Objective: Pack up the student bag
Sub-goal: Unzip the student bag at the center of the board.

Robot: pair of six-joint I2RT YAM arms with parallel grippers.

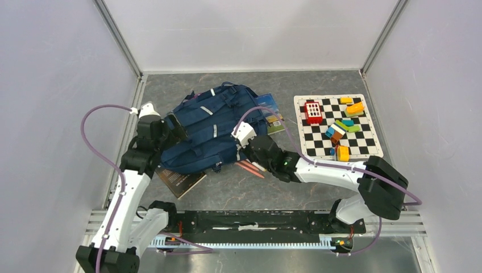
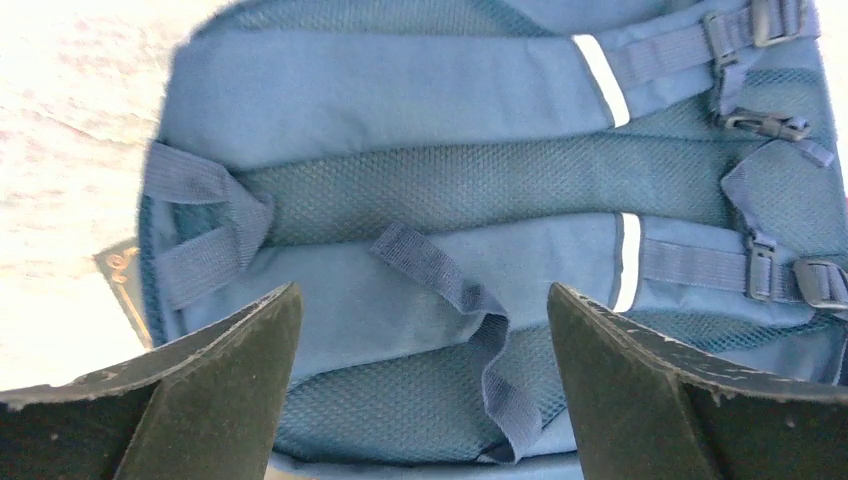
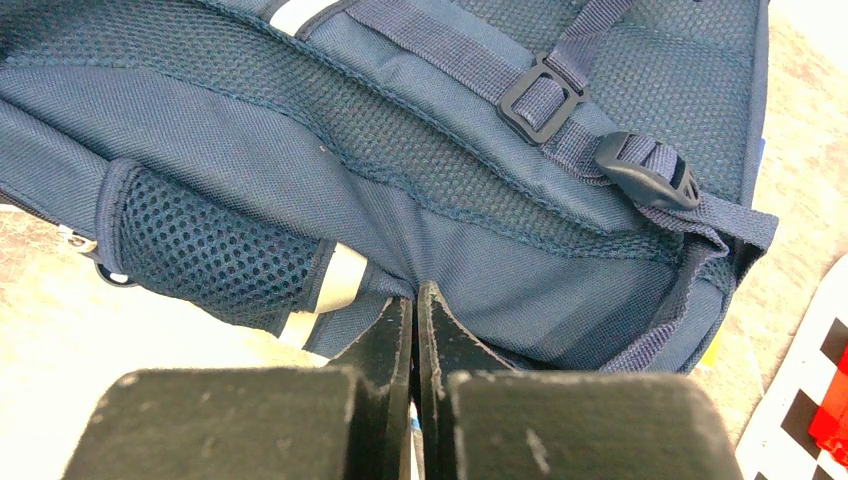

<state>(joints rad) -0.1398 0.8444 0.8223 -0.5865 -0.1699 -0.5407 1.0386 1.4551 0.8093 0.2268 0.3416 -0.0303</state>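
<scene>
The student bag (image 1: 207,128) lies flat in the middle of the table, navy blue, with its padded straps and grey strips facing up. My left gripper (image 1: 172,123) is at the bag's left end. In the left wrist view it is open (image 2: 422,292), and the bag's carry loop (image 2: 470,310) lies between the fingers (image 2: 235,370). My right gripper (image 1: 239,142) is at the bag's near right edge. In the right wrist view its jaws are shut (image 3: 415,290) and pinch a fold of the bag's side fabric (image 3: 520,290) beside the mesh pocket (image 3: 210,250).
A dark book (image 1: 181,180) sticks out from under the bag's near left corner. Another book (image 1: 271,112) lies under its far right side. Orange pencils (image 1: 250,168) lie near my right arm. A checkered board (image 1: 336,126) with coloured blocks is on the right.
</scene>
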